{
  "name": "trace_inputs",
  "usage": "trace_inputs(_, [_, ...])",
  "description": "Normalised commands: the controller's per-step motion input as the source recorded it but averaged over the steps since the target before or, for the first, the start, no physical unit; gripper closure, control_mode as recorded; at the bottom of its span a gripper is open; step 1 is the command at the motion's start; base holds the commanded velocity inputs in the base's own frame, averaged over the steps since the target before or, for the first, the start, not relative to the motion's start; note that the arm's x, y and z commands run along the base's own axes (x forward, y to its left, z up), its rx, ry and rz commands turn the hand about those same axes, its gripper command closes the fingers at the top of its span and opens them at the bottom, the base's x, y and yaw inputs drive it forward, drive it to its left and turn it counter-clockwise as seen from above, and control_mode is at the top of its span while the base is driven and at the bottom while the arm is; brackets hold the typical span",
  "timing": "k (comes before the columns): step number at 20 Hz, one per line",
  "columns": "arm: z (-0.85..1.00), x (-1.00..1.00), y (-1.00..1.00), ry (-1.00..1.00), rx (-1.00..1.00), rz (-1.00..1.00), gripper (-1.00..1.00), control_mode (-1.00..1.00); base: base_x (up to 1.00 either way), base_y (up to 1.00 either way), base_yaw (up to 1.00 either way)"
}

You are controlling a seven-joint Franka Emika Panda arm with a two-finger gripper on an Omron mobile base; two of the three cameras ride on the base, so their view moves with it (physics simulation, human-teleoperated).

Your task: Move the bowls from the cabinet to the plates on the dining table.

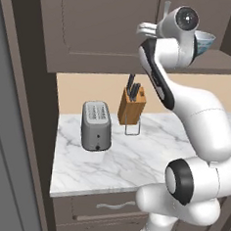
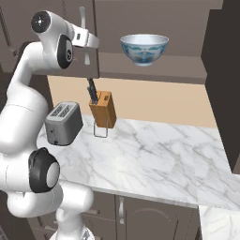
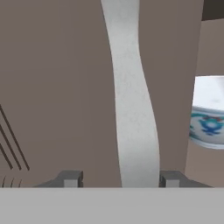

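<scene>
The tool (image 3: 119,178) stood narrowed around the cabinet door's curved silver handle (image 3: 131,100), a fingertip (image 3: 70,178) on each side; contact was unclear. Beyond the door edge, the white-and-blue bowl (image 2: 144,48) sat inside the cabinet (image 2: 154,65), above the marble table (image 2: 154,150).

The arm (image 1: 200,124) is made of smooth, rounded, glossy white shells. Dark bands ring its joints, and a black strip runs along one upper link. A round dark cap with a pale centre closes the top joint. The fingertips (image 3: 70,178) are small grey blocks.
</scene>
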Motion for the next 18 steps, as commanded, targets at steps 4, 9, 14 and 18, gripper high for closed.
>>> trace_inputs(4, [-0.02, -0.03, -0.19, -0.04, 0.0, 0.02, 1.0, -1.0, 0.0, 0.0, 0.0])
trace_inputs(9, [-0.01, -0.2, -0.26, -0.05, -0.01, 0.0, 1.0, -1.0, 0.0, 0.0, 0.0])
trace_inputs(14, [-0.01, -0.4, -0.03, -0.1, -0.03, 0.0, 1.0, -1.0, 0.0, 0.0, 0.0])
trace_inputs(18, [0.08, -0.69, 0.01, -0.06, -0.03, -0.02, 1.0, -1.0, 0.0, 0.0, 0.0])
